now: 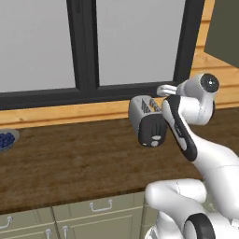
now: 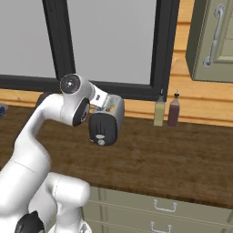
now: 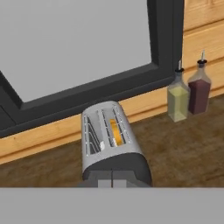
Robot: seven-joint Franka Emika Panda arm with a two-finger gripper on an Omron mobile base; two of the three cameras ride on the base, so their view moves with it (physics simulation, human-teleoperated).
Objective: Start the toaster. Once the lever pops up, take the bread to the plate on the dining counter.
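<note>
The silver-grey toaster (image 1: 147, 119) (image 2: 107, 120) (image 3: 113, 153) stands on the wooden counter below the window, its black end panel facing me. In the hand view the bread (image 3: 116, 131) sits down in the right-hand slot, with just its golden top edge showing. My gripper (image 3: 111, 183) hovers above the toaster's near end, its two tips pressed together, shut on nothing. In the base views my white hand (image 1: 165, 89) (image 2: 102, 101) is above the toaster's top, at its near side. The plate and the dining counter are out of view.
Two bottles, one yellow-green (image 2: 159, 111) (image 3: 178, 98) and one dark red (image 2: 173, 110) (image 3: 199, 89), stand by the wall right of the toaster. A bowl of blue berries (image 1: 5, 139) sits at the far left. A wall cabinet (image 2: 214, 41) hangs upper right.
</note>
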